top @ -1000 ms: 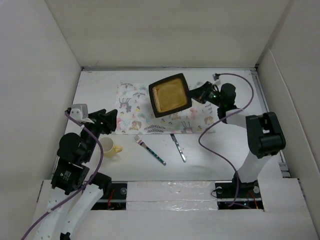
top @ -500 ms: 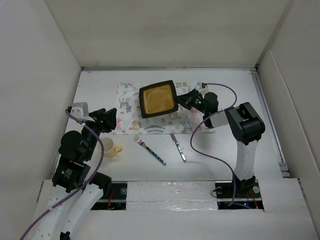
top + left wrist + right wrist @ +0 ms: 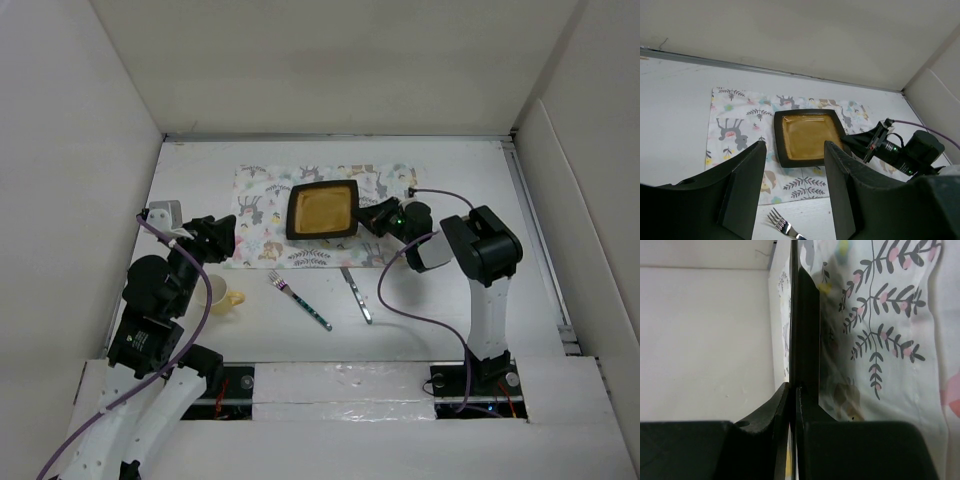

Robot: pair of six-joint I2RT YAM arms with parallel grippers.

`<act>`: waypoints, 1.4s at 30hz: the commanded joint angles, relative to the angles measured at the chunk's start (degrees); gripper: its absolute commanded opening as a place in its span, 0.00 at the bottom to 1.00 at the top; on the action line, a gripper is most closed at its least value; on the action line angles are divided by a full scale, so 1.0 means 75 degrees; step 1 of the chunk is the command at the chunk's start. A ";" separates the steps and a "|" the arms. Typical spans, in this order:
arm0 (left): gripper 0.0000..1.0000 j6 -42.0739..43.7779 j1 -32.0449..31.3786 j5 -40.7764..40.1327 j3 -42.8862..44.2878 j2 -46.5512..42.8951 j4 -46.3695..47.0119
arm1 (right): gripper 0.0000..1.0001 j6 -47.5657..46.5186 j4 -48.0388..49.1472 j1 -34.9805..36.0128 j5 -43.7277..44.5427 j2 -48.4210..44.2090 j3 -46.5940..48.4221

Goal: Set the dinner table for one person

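The worktop (image 3: 200, 170), a plain white board, fills the floor of a white-walled enclosure, with both arm bases at its 6 o'clock edge. A placemat (image 3: 262, 215) printed with animals and leaves lies on it, from the centre towards 12 o'clock. A square plate (image 3: 323, 210), dark at the rim and amber inside, sits near the middle of the mat and looks flat or close to flat; whether its whole underside touches the cloth cannot be told.

The right arm reaches in from 3 o'clock, low over the mat. The right jaws are clamped on the plate's 3 o'clock rim; in the right wrist view the two fingers are pressed together on a thin dark edge seen end-on, with the leaf print just beside it. A purple cable (image 3: 400, 290) loops from that wrist across the board.

The left jaws stand apart with nothing between them, hanging over the 9 o'clock side of the board and aimed at the mat. The left wrist view shows the plate through the gap.

A cream mug (image 3: 218, 293) stands at about 8 o'clock, partly hidden by the left arm, its yellow handle pointing to 3 o'clock. A fork (image 3: 298, 300) lies just past the mat's 6 o'clock edge, tines towards 10 o'clock. A knife (image 3: 356, 294) lies near it on its 3 o'clock side, apart from it.
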 commanded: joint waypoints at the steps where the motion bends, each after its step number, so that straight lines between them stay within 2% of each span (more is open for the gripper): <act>1: 0.46 -0.0036 0.0048 -0.0027 0.0010 0.0035 0.0340 | 0.00 0.0418 0.3042 0.0005 -0.0027 -0.0092 0.0167; 5: 0.46 -0.0048 0.0048 -0.0004 -0.0013 0.0011 0.0352 | 0.02 0.0605 0.3100 -0.0171 -0.0156 0.0118 -0.0067; 6: 0.46 -0.0059 0.0048 0.0020 -0.0002 0.0011 0.0375 | 0.14 0.0594 0.3123 -0.0276 -0.0319 0.0177 -0.0091; 9: 0.46 -0.0071 0.0048 0.0055 -0.0002 -0.0012 0.0352 | 0.29 0.0559 0.2856 -0.0371 -0.0694 0.0283 -0.0091; 13: 0.46 -0.0094 0.0048 0.0067 -0.0013 -0.0047 0.0352 | 0.36 0.0150 0.2012 -0.0535 -0.0953 0.0049 -0.0044; 18: 0.46 -0.0095 0.0048 0.0078 -0.0025 -0.0082 0.0375 | 0.37 -0.0144 0.1086 -0.0605 -0.1304 -0.0045 0.0237; 19: 0.46 -0.0095 0.0048 0.0044 -0.0013 -0.0071 0.0329 | 0.42 -0.0214 0.0887 -0.0605 -0.1340 -0.0045 0.0260; 20: 0.46 -0.0083 0.0048 0.0043 -0.0013 -0.0071 0.0329 | 0.42 -0.0319 0.0885 -0.0605 -0.1340 -0.0045 0.0260; 25: 0.46 -0.0106 0.0048 0.0020 -0.0013 -0.0118 0.0317 | 0.47 -0.1044 -0.0927 -0.0687 -0.1645 -0.0371 0.0845; 27: 0.46 -0.0095 0.0048 0.0032 -0.0002 -0.0141 0.0293 | 0.49 -0.1841 -0.2247 -0.0687 -0.1319 -0.0630 0.0986; 30: 0.46 -0.0095 0.0048 -0.0085 -0.0013 -0.0176 0.0317 | 0.54 -0.2673 -0.3539 -0.0687 -0.0582 -0.1262 0.0975; 33: 0.46 -0.0106 0.0048 -0.0086 -0.0013 -0.0211 0.0317 | 0.60 -0.3354 -0.4618 -0.0839 -0.0158 -0.1685 0.1209; 36: 0.46 -0.0106 0.0048 -0.0191 -0.0002 -0.0211 0.0282 | 0.68 -0.3753 -0.5100 -0.0910 0.0042 -0.1944 0.1361; 39: 0.41 -0.0095 0.0048 -0.0179 -0.0013 -0.0246 0.0305 | 0.66 -0.4222 -0.5956 -0.0910 -0.0027 -0.1897 0.1807; 41: 0.35 -0.0095 0.0048 -0.0296 -0.0013 -0.0270 0.0305 | 0.65 -0.4316 -0.6075 -0.0829 -0.0051 -0.1873 0.1796; 42: 0.33 -0.0106 0.0048 -0.0320 -0.0013 -0.0270 0.0270 | 0.57 -0.4316 -0.5960 -0.0828 0.0077 -0.1966 0.1691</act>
